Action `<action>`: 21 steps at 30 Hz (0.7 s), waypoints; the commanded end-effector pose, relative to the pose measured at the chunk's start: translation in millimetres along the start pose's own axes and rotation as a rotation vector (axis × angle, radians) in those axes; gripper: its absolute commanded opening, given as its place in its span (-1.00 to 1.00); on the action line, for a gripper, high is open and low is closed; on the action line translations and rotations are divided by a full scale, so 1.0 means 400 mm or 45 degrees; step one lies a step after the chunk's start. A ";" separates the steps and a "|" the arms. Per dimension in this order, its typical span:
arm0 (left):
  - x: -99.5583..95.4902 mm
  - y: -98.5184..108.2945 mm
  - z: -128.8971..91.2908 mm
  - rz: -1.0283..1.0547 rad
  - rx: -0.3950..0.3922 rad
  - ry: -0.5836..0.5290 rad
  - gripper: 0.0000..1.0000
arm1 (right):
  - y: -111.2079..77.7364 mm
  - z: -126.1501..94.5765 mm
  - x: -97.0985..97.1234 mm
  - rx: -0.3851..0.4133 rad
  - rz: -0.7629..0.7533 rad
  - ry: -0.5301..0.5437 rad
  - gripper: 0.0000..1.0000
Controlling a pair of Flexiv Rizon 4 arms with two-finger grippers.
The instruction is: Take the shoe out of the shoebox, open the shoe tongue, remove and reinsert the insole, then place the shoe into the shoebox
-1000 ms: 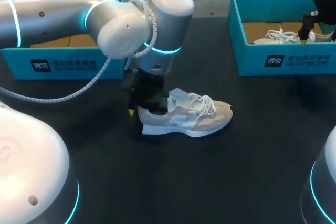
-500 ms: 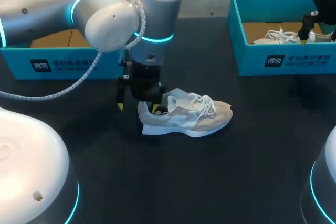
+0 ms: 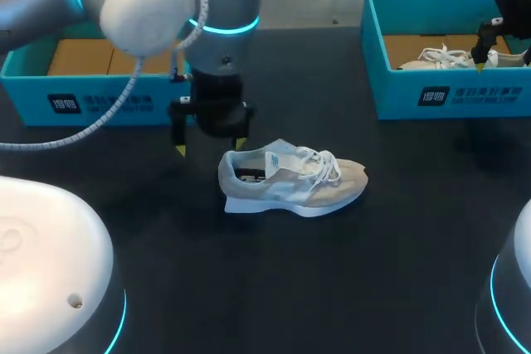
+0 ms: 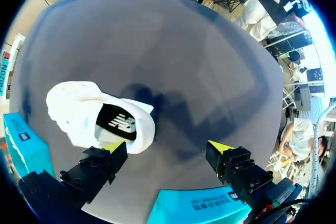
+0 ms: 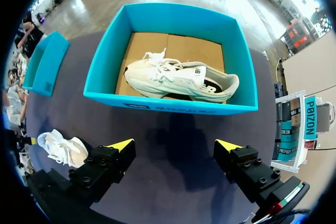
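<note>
- Beige-and-white shoe stands upright on its sole near the middle of the dark desk, outside both boxes. Its heel is toward the left arm's side and its toe toward the right arm's side.
- At the top of this shoe, the tongue stands lifted. A dark insole shows inside the opening in the left wrist view.
- The left end effector hangs just above and behind the shoe's heel. Its yellow-tipped fingers are spread wide and released, with nothing between them.
- A teal left shoebox sits beyond the shoe's heel side, partly hidden by the left arm, showing a bare cardboard floor.
- A teal right shoebox sits well apart from the shoe, beyond its toe side. It holds a second shoe lying on cardboard.
- The right end effector is also well apart from the desk shoe, above the right shoebox's near wall. Its fingers are parted and released, gripping nothing.
</note>
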State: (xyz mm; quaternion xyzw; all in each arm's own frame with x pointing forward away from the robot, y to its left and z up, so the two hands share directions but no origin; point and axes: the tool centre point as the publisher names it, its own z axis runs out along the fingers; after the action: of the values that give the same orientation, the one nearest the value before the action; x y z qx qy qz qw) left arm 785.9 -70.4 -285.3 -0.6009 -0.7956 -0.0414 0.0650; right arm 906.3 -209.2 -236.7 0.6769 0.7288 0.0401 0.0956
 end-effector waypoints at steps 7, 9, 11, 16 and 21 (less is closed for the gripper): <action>0.048 -0.010 -0.032 0.034 -0.041 -0.030 1.00 | 0.000 0.000 0.000 -0.001 0.000 0.001 1.00; 0.048 -0.010 -0.032 0.034 -0.041 -0.030 1.00 | 0.000 0.000 0.000 -0.001 0.000 0.001 1.00; 0.048 -0.010 -0.032 0.034 -0.041 -0.030 1.00 | 0.000 0.000 0.000 -0.001 0.000 0.001 1.00; 0.048 -0.010 -0.032 0.034 -0.041 -0.030 1.00 | 0.000 0.000 0.000 -0.001 0.000 0.001 1.00; 0.048 -0.010 -0.032 0.034 -0.041 -0.030 1.00 | 0.000 0.000 0.000 -0.001 0.000 0.001 1.00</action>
State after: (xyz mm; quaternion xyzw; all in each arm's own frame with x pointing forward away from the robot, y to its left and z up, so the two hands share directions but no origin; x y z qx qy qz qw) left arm 777.7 -56.3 -269.6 -0.6125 -0.7877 -0.0464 0.0477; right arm 906.2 -209.1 -236.7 0.6768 0.7288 0.0401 0.0956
